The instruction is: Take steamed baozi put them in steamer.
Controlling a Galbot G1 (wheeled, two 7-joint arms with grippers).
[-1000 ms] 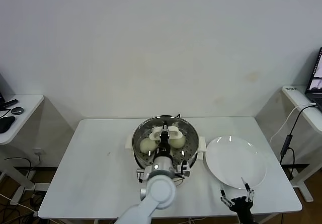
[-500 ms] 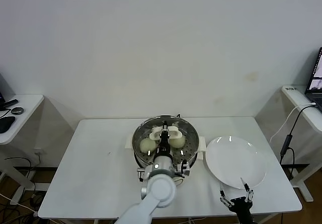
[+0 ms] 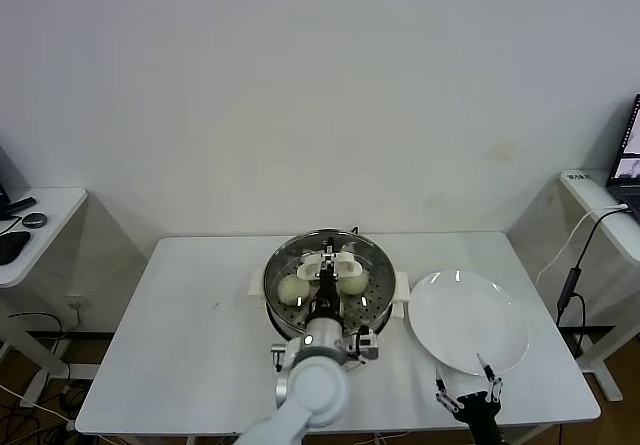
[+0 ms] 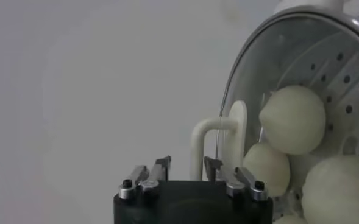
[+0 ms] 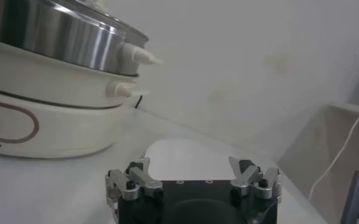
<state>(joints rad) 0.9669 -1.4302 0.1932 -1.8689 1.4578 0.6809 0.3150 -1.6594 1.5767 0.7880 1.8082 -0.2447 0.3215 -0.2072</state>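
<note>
The steamer (image 3: 277,305) stands mid-table with the glass lid (image 4: 252,61) on it. Cream-white baozi (image 3: 292,287) (image 3: 353,281) lie on its perforated tray; three show through the lid in the left wrist view (image 4: 292,119) (image 4: 266,167) (image 4: 341,189). My left gripper (image 3: 326,285) (image 4: 186,161) is over the steamer's near side, its fingers either side of the lid's white handle (image 3: 331,261) (image 4: 219,131), open and holding nothing. My right gripper (image 3: 468,397) (image 5: 189,165) is open and empty at the table's front right, by the near edge of the plate.
A bare white plate (image 3: 470,320) (image 5: 185,152) lies right of the steamer. The steamer's white base and side handles (image 5: 51,122) show in the right wrist view. Side desks stand far left (image 3: 30,230) and far right (image 3: 600,205), with cables hanging.
My left gripper has opened at the lid handle. The lid, baozi and right arm have not moved.
</note>
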